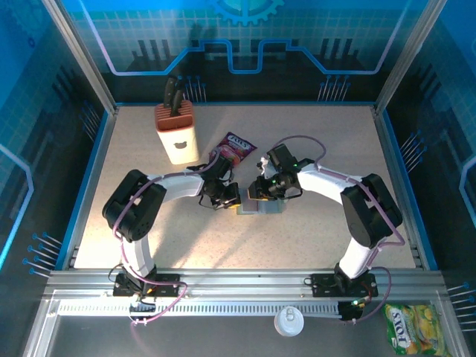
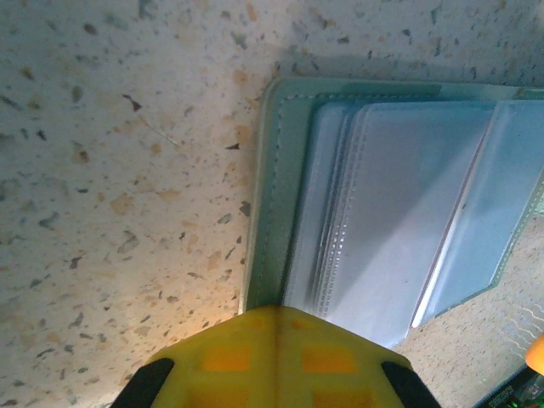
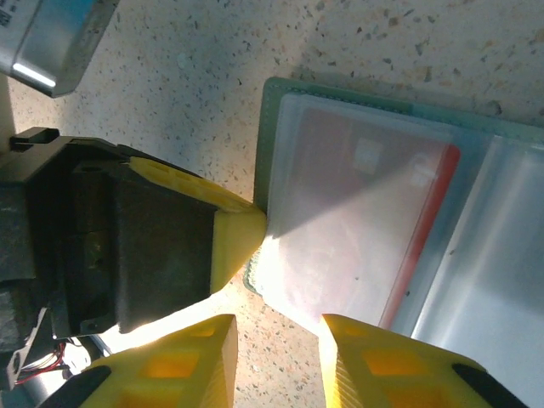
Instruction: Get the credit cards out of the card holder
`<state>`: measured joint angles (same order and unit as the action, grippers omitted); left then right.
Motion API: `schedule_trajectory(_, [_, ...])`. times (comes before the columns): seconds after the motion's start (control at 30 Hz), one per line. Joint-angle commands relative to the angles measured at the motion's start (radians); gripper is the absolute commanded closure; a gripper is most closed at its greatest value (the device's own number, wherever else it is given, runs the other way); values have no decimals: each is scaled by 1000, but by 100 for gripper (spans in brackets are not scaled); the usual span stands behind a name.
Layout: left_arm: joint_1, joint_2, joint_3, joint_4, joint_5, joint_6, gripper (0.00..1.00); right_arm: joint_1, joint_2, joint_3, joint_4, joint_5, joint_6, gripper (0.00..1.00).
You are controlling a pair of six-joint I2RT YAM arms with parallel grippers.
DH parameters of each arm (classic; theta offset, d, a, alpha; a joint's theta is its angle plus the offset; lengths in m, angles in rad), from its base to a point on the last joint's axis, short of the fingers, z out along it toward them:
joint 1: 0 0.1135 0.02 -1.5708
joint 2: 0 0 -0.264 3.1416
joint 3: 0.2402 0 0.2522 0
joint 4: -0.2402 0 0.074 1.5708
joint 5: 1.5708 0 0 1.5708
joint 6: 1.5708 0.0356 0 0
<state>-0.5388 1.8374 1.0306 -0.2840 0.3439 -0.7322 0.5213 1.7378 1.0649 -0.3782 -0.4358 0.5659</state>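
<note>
The card holder (image 1: 263, 209) lies open on the table between both arms; its green rim (image 2: 279, 195) frames translucent sleeves. A red card (image 3: 432, 217) sits inside the left sleeve, its edge showing through the plastic. My left gripper (image 1: 231, 201) is shut, its joined yellow tips (image 2: 276, 313) resting on the holder's edge (image 3: 265, 127); in the right wrist view that fingertip (image 3: 239, 234) touches the rim. My right gripper (image 1: 260, 195) (image 3: 278, 340) is open with bare table in the gap, one finger (image 3: 374, 357) over the sleeve's near corner.
A knife block (image 1: 176, 132) stands at the back left and a pink-purple snack packet (image 1: 235, 146) lies just behind the grippers. Off the table in front lie a white lid (image 1: 288, 321) and a yellow packet (image 1: 413, 328).
</note>
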Motion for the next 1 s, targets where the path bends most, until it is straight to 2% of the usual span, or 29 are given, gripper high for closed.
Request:
schedule_trajectory(0.0, [1,15,29,-73,-34,31,100,-12,22,16,23,-39,21,67])
schedule_trajectory(0.17, [6,7,36,-131,-81,65,100,-9,42,19,34,-58,40,67])
schedule_trajectory(0.4, [17,18,44,-129,-78,78,100,3,73,41,36,-73,51,67])
schedule_trajectory(0.53, [19,13,49,-145,-120,92,100,12,91,49,48,-78,61,66])
schedule_trajectory(0.97, [21,22,60,-154,-101,98,100,20,151,64,92,-117,87,65])
